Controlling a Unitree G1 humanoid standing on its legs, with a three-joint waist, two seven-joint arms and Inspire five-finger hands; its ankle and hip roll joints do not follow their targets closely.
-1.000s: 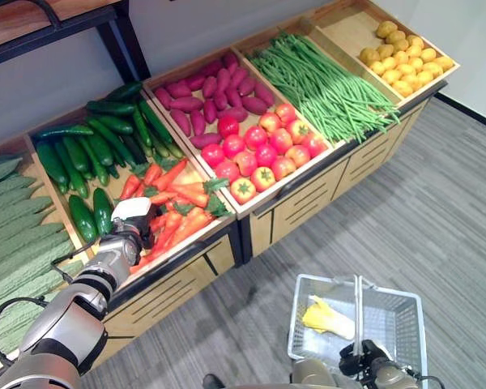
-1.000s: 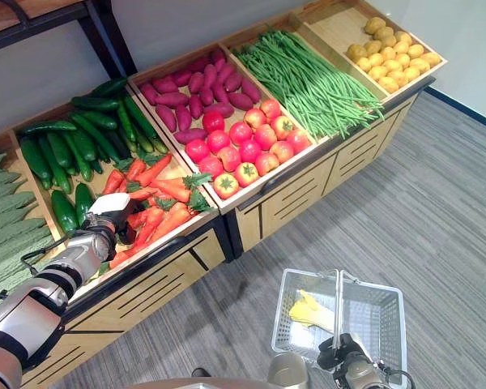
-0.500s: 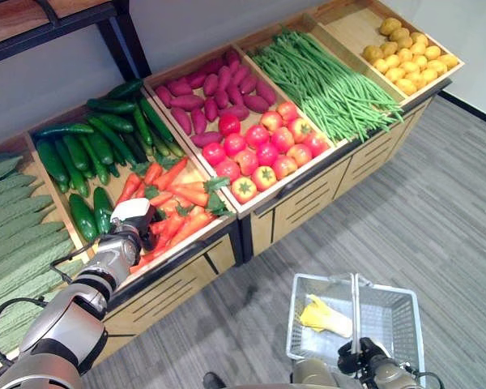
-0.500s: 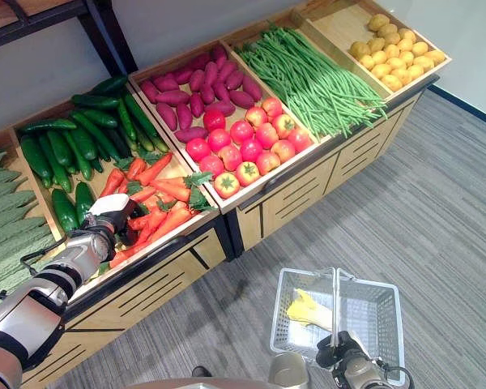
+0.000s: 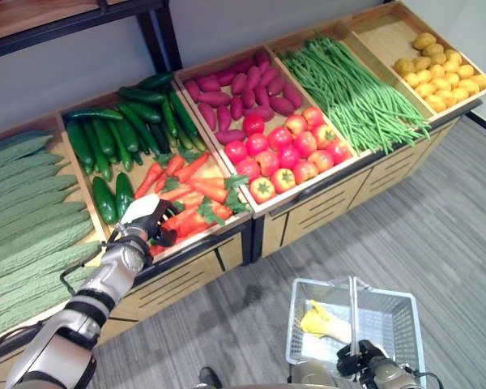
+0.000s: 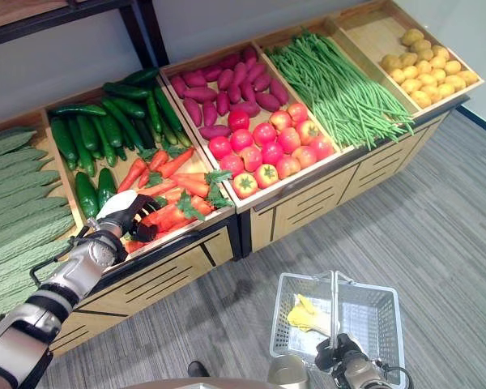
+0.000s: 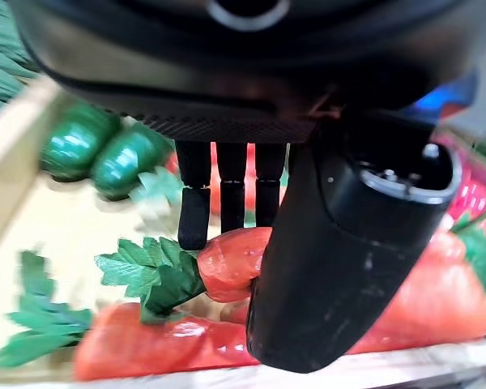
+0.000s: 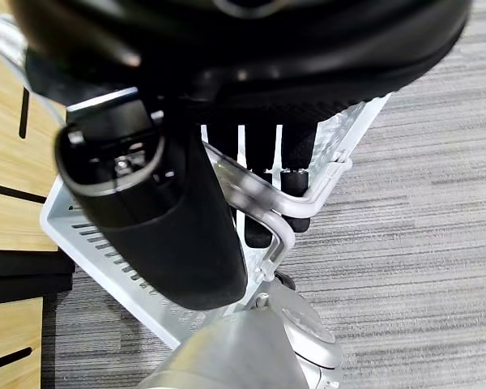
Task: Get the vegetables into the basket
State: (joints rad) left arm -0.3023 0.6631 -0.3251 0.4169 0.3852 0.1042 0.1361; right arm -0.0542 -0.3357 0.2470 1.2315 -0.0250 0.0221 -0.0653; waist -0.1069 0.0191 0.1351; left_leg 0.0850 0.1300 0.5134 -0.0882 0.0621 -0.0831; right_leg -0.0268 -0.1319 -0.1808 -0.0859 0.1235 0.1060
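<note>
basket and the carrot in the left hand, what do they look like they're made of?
Basket: thin light-grey grid walls and a bare silvery handle, so likely plastic with metal handles; the right hand curls round the handle. Carrot, pinched by the left hand: glossy, uniform orange with stiff moulded-looking leaves, probably a plastic replica, though not certain.

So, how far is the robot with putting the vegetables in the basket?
Done: one yellow vegetable already lies in the plastic basket, whose handle the right hand grips. In hand: the left hand is at the carrot bin, its thumb and fingers closing on a carrot. Left: lift that carrot, carry it over and drop it into the basket; likely more vegetables follow.
</note>
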